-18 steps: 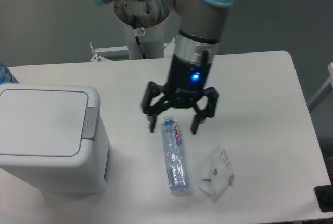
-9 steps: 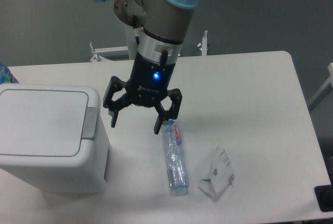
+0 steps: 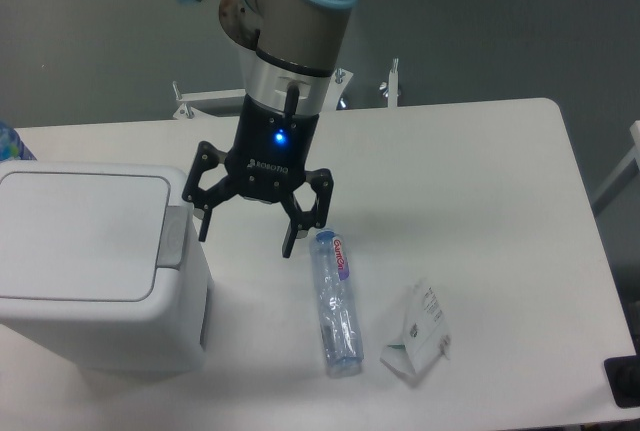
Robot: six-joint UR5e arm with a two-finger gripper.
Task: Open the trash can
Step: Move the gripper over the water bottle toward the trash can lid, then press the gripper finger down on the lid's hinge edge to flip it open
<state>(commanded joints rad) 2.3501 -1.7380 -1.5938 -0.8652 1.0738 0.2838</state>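
Observation:
The trash can (image 3: 95,281) is a large boxy white bin at the left of the table, its flat white lid (image 3: 80,236) shut. Its small grey push tab (image 3: 174,238) sits at the lid's right edge. My gripper (image 3: 247,234) is open and empty, fingers pointing down, just right of the tab. Its left fingertip (image 3: 204,225) hangs close beside the tab; I cannot tell whether it touches.
A clear plastic bottle (image 3: 335,301) lies on the table right of the gripper. A crumpled clear wrapper (image 3: 418,336) lies to the bottle's right. The white table's front edge (image 3: 400,416) is near. A black object (image 3: 624,381) sits at the bottom right corner.
My gripper has moved left from above the bottle's cap to beside the trash can's grey tab, staying open. The bottle, wrapper and bin have not moved.

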